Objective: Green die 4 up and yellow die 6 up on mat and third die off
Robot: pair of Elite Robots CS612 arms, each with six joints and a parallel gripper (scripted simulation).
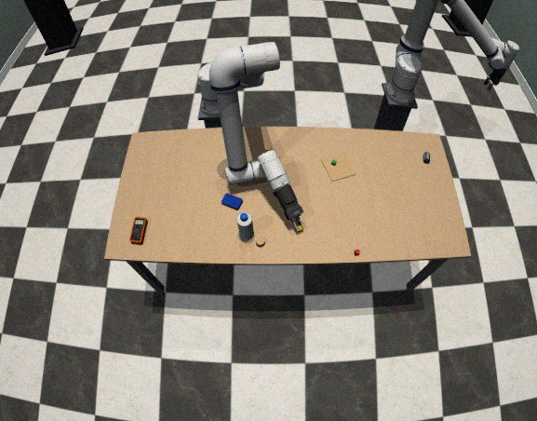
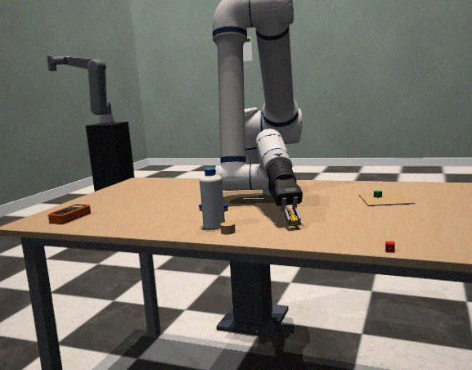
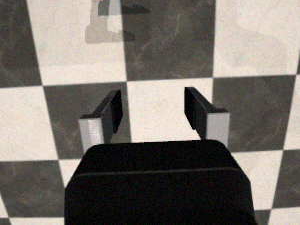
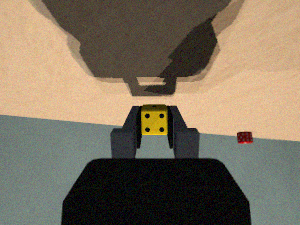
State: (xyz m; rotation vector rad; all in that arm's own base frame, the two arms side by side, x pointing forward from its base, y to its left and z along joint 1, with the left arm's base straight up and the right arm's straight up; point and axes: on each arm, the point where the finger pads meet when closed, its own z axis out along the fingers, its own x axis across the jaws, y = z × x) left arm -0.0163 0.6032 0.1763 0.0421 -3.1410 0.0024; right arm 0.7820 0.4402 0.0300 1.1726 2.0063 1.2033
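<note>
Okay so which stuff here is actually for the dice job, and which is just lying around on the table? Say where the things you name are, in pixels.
For the job:
- yellow die (image 1: 300, 228) (image 2: 294, 221) (image 4: 154, 123)
- green die (image 1: 333, 162) (image 2: 377, 194)
- mat (image 1: 340, 172) (image 2: 388, 200)
- red die (image 1: 356, 252) (image 2: 390, 246) (image 4: 245, 137), which must end off the mat

Just lying around:
- orange multimeter (image 1: 138, 230) (image 2: 69, 214)
- blue block (image 1: 232, 201) (image 2: 201, 207)
- blue-capped bottle (image 1: 245, 228) (image 2: 212, 202)
- small round wooden piece (image 1: 261, 241) (image 2: 227, 227)
- dark mouse-like object (image 1: 426, 157)

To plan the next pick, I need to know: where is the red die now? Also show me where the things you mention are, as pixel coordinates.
In the top view, the red die (image 1: 356, 252) (image 2: 390, 246) (image 4: 245, 138) lies near the table's bottom edge, right of the yellow die (image 1: 300, 228) (image 2: 294, 220) (image 4: 154, 121).
</note>
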